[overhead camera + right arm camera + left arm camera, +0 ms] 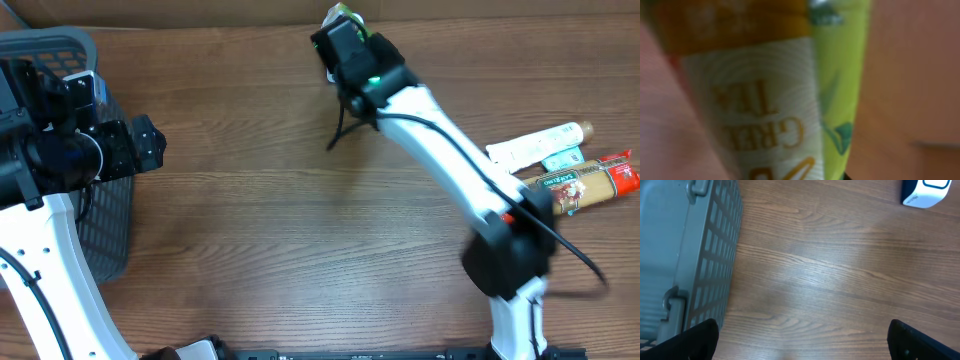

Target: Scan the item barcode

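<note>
The right gripper [342,30] pinches a green tea packet [775,100] between its fingers. The left gripper [148,143] is spread wide, with a grey basket [705,255] beside its fingers.

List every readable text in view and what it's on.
"GRE… TEA", upside down, on the green tea packet.
Too small to read: print on the white tube.
Too small to read: label on the red-and-yellow packet.
Too blurred to read: lettering on the white-and-blue object.
</note>
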Controlling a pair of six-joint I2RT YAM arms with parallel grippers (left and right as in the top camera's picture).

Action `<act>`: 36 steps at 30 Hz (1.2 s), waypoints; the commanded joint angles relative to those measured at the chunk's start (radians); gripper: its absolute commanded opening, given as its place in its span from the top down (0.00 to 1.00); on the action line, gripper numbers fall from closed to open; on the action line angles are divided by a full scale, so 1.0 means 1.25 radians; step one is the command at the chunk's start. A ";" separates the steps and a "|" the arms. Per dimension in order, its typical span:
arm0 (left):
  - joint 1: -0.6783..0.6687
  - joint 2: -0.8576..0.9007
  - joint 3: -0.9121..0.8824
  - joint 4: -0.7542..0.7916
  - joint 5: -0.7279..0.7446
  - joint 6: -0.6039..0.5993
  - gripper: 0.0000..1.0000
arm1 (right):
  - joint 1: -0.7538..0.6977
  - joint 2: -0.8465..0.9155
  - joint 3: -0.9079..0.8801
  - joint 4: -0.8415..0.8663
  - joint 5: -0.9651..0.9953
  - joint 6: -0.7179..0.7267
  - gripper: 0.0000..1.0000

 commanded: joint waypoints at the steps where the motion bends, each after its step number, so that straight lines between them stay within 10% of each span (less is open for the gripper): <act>1: 0.003 0.001 0.005 -0.002 0.006 0.016 0.00 | -0.073 -0.126 0.023 -0.184 -0.320 0.389 0.96; 7: 0.003 0.001 0.005 -0.002 0.006 0.016 0.00 | -0.260 -0.132 -0.008 -0.379 -0.396 0.591 0.96; 24: 0.003 0.001 0.005 -0.002 0.006 0.016 0.00 | -0.631 -0.128 -0.338 -0.307 -0.372 0.921 0.96; 29: 0.003 0.001 0.005 -0.002 0.006 0.015 0.00 | -0.627 -0.128 -0.349 -0.290 -0.372 0.890 0.41; 36: 0.003 0.001 0.005 -0.002 0.006 0.016 0.00 | -0.625 -0.154 -0.314 -0.314 -0.462 0.794 0.38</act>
